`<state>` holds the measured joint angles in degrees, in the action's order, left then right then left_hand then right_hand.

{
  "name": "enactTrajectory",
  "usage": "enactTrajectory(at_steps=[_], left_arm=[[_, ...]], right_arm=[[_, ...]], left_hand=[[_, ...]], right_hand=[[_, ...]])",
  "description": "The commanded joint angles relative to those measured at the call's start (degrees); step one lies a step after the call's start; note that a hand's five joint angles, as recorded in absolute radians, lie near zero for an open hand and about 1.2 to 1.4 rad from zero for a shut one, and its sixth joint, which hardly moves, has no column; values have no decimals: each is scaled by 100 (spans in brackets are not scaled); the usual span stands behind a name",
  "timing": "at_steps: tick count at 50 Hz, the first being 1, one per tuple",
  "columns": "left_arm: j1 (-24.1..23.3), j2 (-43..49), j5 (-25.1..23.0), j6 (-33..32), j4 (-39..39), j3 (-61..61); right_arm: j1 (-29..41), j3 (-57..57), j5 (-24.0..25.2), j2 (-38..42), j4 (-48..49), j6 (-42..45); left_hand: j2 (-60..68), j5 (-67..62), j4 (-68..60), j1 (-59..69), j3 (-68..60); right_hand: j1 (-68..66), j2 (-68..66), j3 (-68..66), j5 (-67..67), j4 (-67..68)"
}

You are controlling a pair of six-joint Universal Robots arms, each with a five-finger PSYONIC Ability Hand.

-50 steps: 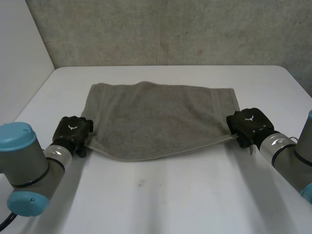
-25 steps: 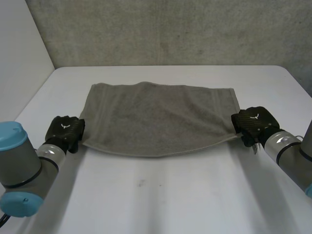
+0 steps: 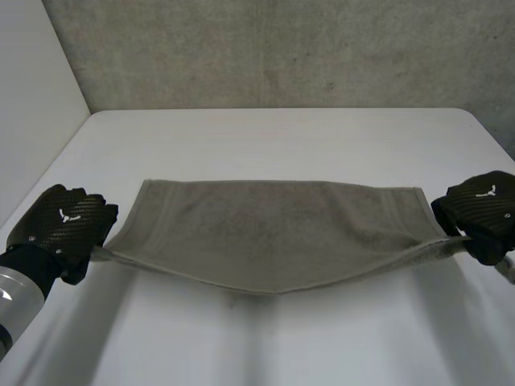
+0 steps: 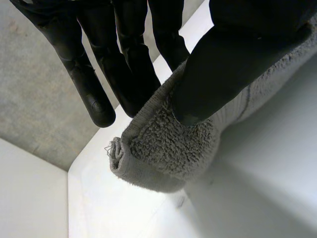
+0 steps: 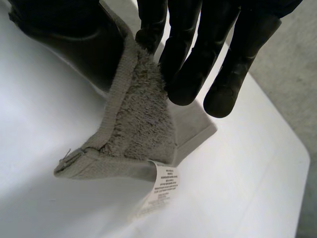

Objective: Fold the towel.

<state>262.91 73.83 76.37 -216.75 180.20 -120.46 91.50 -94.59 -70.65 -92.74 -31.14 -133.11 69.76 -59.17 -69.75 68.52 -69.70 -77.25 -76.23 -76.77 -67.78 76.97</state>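
left hand (image 3: pixel 60 229) and right hand (image 3: pixel 483 213) are each pinching a towel (image 3: pixel 273 233) corner, thumb against fingers; moving them level, together, is looking wisest.

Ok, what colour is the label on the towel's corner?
White with small print; the right wrist view shows the label best.

Since last entry: left hand (image 3: pixel 60 229) and right hand (image 3: pixel 485 211) moved apart and rose. Front edge of towel (image 3: pixel 273 237), once on the table (image 3: pixel 282 137), now hangs stretched between their fingers, sagging mid-span; far edge dragged nearer.
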Motion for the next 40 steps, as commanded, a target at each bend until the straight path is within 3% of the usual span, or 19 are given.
enactTrajectory(at_steps=[1, 7, 10, 12, 14, 17, 24, 31, 40], left_arm=[[41, 367, -245, 37, 269, 189], [-73, 1397, -201, 54, 1009, 629], [-239, 2597, -122, 54, 1403, 1391], [-345, 3028, -61, 45, 1457, 1716], [-529, 3749, 71, 19, 1483, 2366], [-574, 4113, 150, 28, 1492, 2721], [-653, 5701, 449, 1, 1510, 4520], [-732, 6353, 484, 1, 1501, 5417], [-767, 6951, 554, 10, 1457, 6245]], right_arm=[[-27, 28, 262, 237, 396, 40], [35, 334, 218, 1361, 1450, 172], [43, 468, 218, 1628, 1716, 181], [78, 966, 166, 2449, 2320, 181], [174, 1264, 96, 2854, 2506, 181], [324, 1801, 113, 3506, 2744, 181], [386, 2770, 86, 4546, 3044, 102], [439, 3692, 51, 5449, 3061, 101], [456, 4106, 95, 5758, 3088, 93]], left_hand=[[1024, -1083, -1025, 1148, -1030], [1024, -1083, -1025, 1148, -1030], [1024, -1083, -1025, 1148, -1030], [1024, -1083, -1025, 1148, -1030], [1024, -1083, -1025, 1148, -1030], [1024, -1083, -1025, 1148, -1030], [1024, -1083, -1025, 1148, -1030], [1024, -1083, -1025, 1148, -1030], [1024, -1083, -1025, 1148, -1030]], right_hand=[[-275, -377, -323, -222, 303], [-275, -377, -323, -222, 303], [-275, -377, -323, -222, 303], [-275, -377, -323, -222, 303], [-275, -377, -323, -222, 303], [-275, -377, -323, -222, 303], [-275, -377, -323, -222, 303], [-275, -377, -323, -222, 303], [-275, -377, -323, -222, 303]])
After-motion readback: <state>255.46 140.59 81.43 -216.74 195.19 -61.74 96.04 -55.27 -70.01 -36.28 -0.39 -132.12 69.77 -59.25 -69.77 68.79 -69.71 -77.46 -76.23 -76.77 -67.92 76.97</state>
